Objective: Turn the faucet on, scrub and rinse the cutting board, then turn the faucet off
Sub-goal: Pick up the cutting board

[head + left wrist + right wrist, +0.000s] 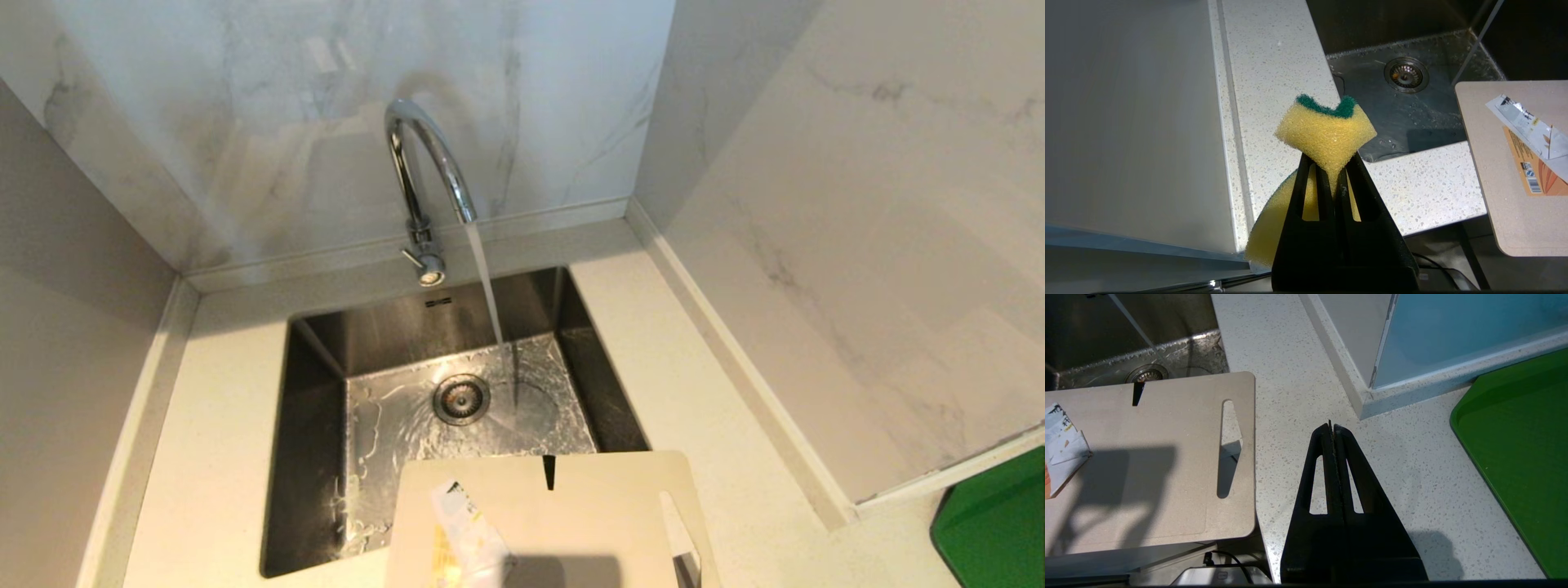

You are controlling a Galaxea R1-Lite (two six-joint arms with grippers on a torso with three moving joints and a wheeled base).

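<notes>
Water runs from the faucet into the sink while the left gripper pinches a yellow-green sponge beside the cutting board, and the empty right gripper is pressed closed.

Lay wet and steel-grey as a sink sunk into the pale speckled counter, with a round drain in its floor, marble wall panels behind, and a green tray off right.

The cutting board runs off the head view's lower edge.
</notes>
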